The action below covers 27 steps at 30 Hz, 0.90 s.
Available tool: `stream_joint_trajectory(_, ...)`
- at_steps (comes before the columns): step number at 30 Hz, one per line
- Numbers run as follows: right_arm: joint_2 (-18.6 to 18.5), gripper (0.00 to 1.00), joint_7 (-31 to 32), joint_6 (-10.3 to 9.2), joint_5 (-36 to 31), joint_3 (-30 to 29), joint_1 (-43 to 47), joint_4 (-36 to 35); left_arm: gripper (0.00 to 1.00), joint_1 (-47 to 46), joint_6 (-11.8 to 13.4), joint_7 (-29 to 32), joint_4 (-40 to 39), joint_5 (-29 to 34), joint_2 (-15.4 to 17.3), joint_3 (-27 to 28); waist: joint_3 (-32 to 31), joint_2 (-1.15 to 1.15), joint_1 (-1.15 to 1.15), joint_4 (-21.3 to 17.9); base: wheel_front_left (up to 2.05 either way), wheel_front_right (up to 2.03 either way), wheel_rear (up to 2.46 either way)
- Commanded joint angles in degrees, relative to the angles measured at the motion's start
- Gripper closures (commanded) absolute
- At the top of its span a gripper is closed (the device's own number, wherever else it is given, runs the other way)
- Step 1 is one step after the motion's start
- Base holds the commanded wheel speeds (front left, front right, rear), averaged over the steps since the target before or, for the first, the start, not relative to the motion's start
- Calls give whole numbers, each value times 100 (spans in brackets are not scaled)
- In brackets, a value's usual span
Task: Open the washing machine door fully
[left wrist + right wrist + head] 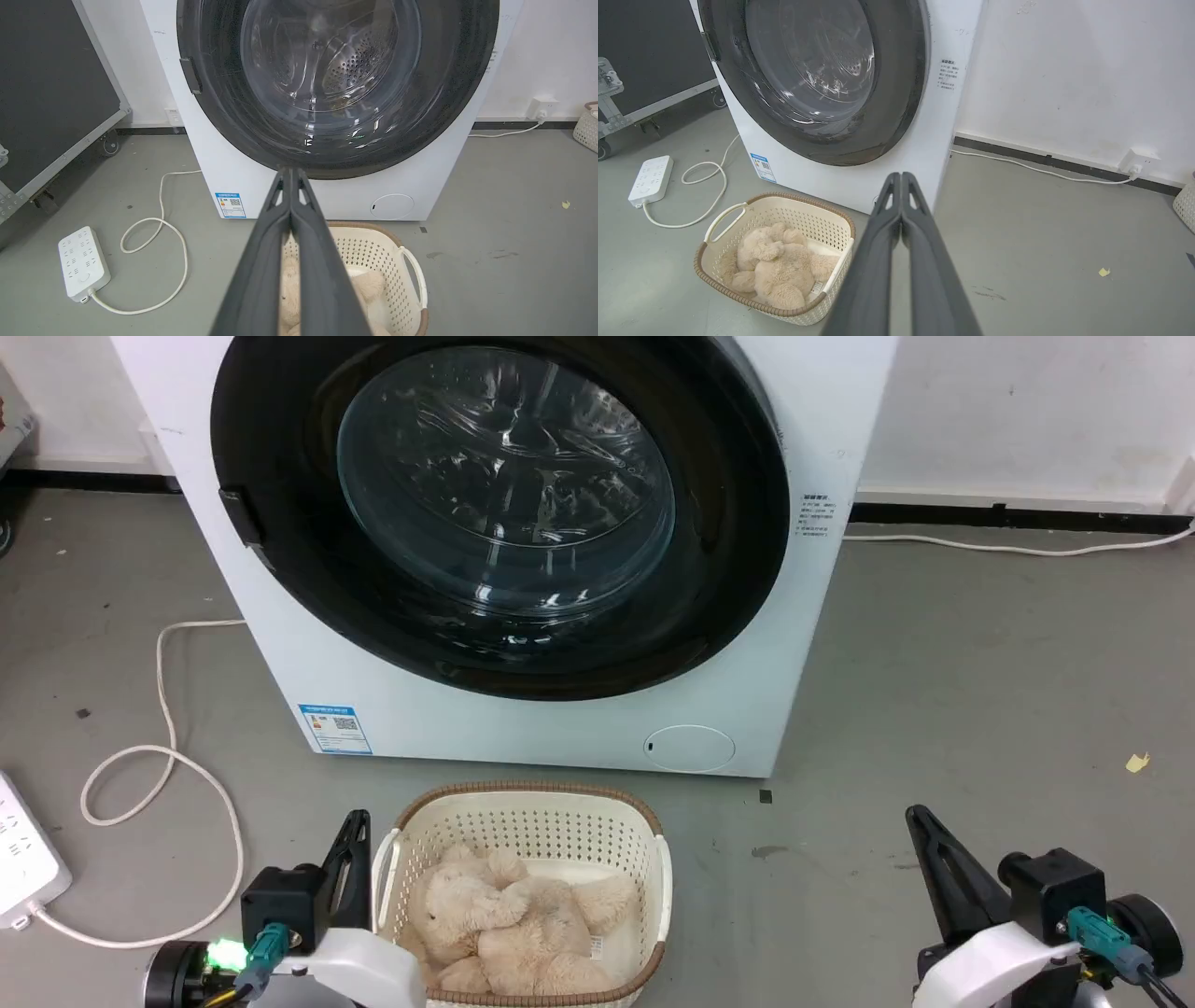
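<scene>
Door (499,513): stood shut, flush in the washer (523,728) front.
Handling: judged rigid, heavy, glossy; glass centre fragile.
Hold: probably the black tab (245,518) on its left rim.
Left tool (358,817): pinched closed, empty.
Right tool (917,814): closed, empty.

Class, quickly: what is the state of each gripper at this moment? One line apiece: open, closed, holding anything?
Left gripper: closed, holding nothing, away from the washing machine door.
Right gripper: closed, holding nothing.
</scene>
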Motion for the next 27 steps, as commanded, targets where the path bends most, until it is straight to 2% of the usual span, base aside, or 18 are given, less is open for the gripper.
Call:
stream_joint_trajectory(1, 27, 100, 4, -8, -28, -1, -69, -20, 100, -86, 15, 2, -24, 16, 1, 3, 0, 0, 0, 0, 0, 0, 0)
stream_joint_trajectory(27, 27, 100, 4, -8, -28, -1, -69, -20, 100, -86, 15, 2, -24, 16, 1, 3, 0, 0, 0, 0, 0, 0, 0)
